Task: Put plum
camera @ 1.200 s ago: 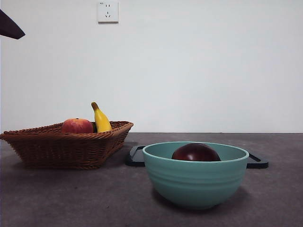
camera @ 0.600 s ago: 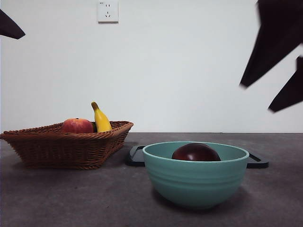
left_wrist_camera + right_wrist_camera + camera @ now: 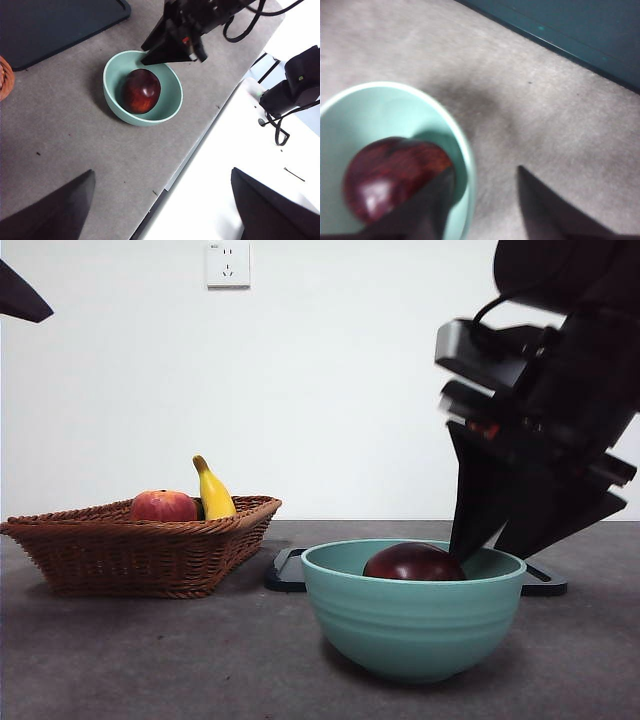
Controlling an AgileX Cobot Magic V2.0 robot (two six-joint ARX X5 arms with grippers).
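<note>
The plum (image 3: 413, 562) is dark maroon and glossy, and it lies inside a teal bowl (image 3: 410, 625) in the front middle of the table. The left wrist view looks down on the plum (image 3: 141, 91) in the bowl (image 3: 109, 75) from high up. My right gripper (image 3: 487, 545) hangs open at the bowl's right rim. In the right wrist view one jaw is over the bowl (image 3: 380, 110) beside the plum (image 3: 390, 175) and the other is outside the rim, with nothing held in the gripper (image 3: 482, 190). My left gripper (image 3: 162, 172) is open and empty, far above the table's edge.
A wicker basket (image 3: 140, 555) at the left holds a red-orange fruit (image 3: 163, 506) and a banana (image 3: 213, 492). A dark tray (image 3: 285, 570) lies flat behind the bowl. The left arm's black tip (image 3: 20, 298) shows at the top left corner.
The right arm has come down from the top right to the bowl's right rim. The plum, bowl and basket have not moved.
</note>
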